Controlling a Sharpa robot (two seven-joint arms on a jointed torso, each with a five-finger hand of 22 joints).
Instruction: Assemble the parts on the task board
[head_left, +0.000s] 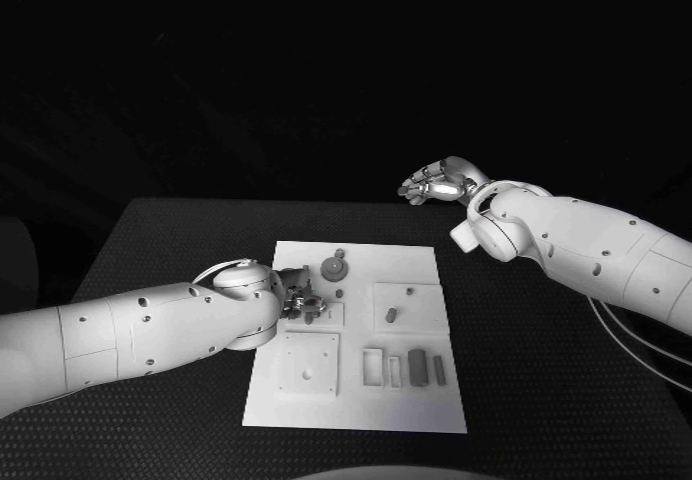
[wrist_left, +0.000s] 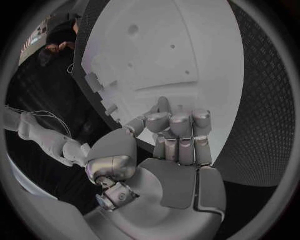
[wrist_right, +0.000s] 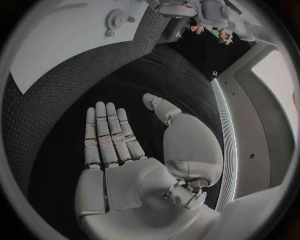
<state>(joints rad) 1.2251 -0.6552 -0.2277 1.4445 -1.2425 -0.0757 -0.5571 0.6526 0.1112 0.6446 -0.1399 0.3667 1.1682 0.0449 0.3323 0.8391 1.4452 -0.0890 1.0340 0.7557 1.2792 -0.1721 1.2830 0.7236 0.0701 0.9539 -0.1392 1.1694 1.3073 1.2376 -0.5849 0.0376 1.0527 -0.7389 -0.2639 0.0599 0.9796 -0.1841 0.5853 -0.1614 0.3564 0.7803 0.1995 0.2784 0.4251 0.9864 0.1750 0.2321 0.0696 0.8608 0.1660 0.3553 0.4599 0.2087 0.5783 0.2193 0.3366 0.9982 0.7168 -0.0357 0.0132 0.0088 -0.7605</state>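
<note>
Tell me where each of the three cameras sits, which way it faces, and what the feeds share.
Head view: on the robot's head, looking down at the black table and task board; both white arms show, left hand over the board, right hand raised beyond the table's far edge.
Left wrist view: behind the left hand, facing the board, fingers curled.
Right wrist view: behind the right hand, facing the table; flat, open.
Shared: the board.
</note>
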